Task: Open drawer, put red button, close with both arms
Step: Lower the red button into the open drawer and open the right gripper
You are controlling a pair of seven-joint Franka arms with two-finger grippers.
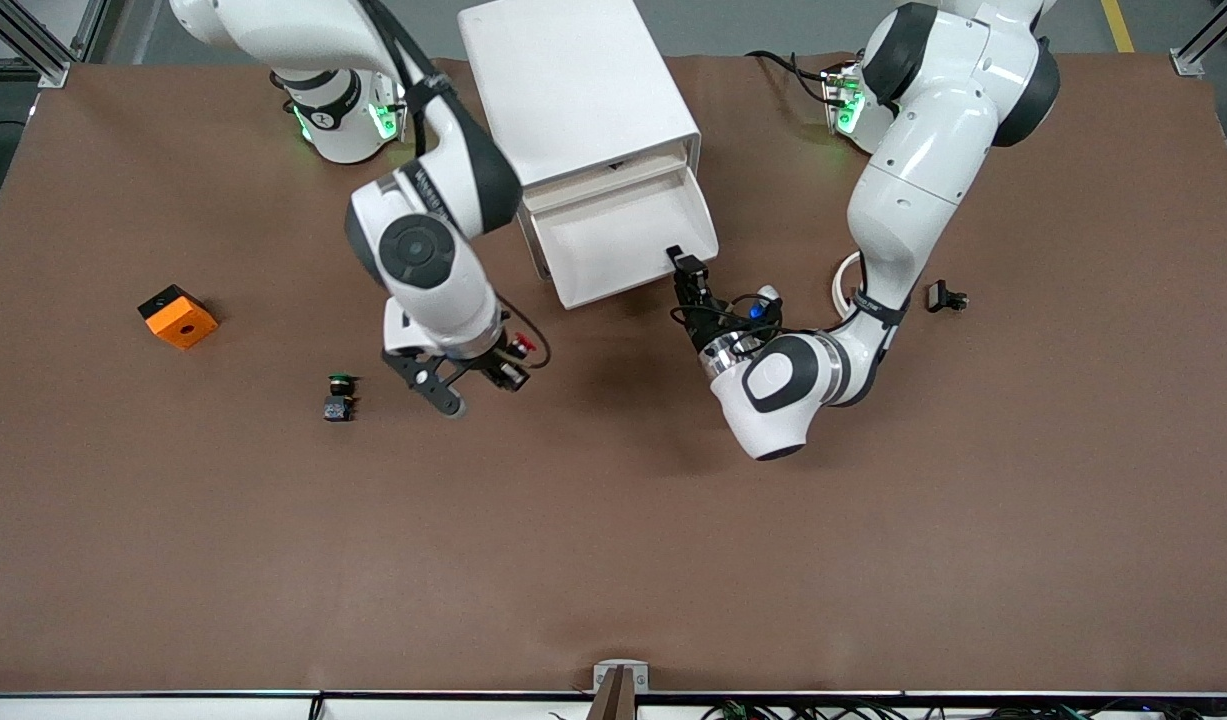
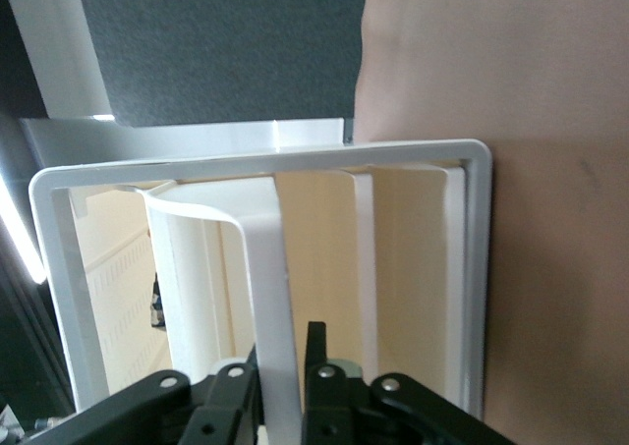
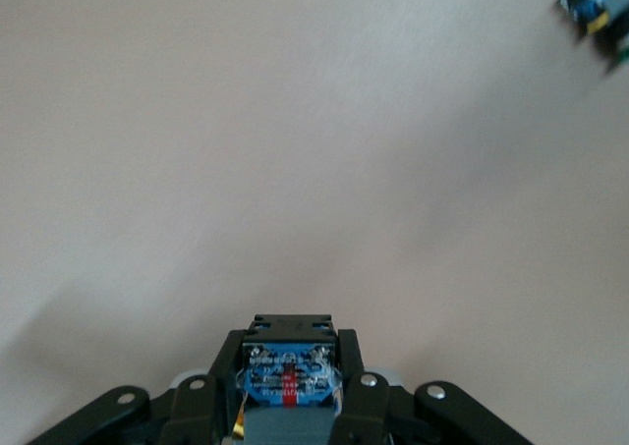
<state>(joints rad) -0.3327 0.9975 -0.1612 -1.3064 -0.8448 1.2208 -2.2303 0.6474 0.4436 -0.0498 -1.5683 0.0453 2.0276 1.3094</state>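
So the white cabinet point(image 1: 583, 90) sits up by the robots' bases, and its drawer point(image 1: 623, 240) is pulled out toward the front camera, open and with a small dark thing inside from what I can see.

The left end effector point(image 1: 685, 268) is right at the drawer's front corner, the one toward the left arm's end of the bench point(image 1: 613, 560). In the left wrist view its fingers point(image 2: 316, 366) are opening around the thin white front lip of the drawer point(image 2: 265, 268).

The right end effector point(image 1: 503, 365) hangs over open bench, between the drawer and the green-capped switch point(image 1: 339, 395), and it's clamped on the red button point(image 1: 519, 346). The red cap pokes out toward the left arm's end. The right wrist view shows the button's blue underside point(image 3: 290, 378) squeezed between the fingers.

Other stuff lying around: an orange block point(image 1: 178, 316) with a hole in it, well off toward the right arm's end, and a little black part point(image 1: 943, 297) near the left arm. Not sure what that last one is, it's too small.

Nothing sits between the held button and the drawer.
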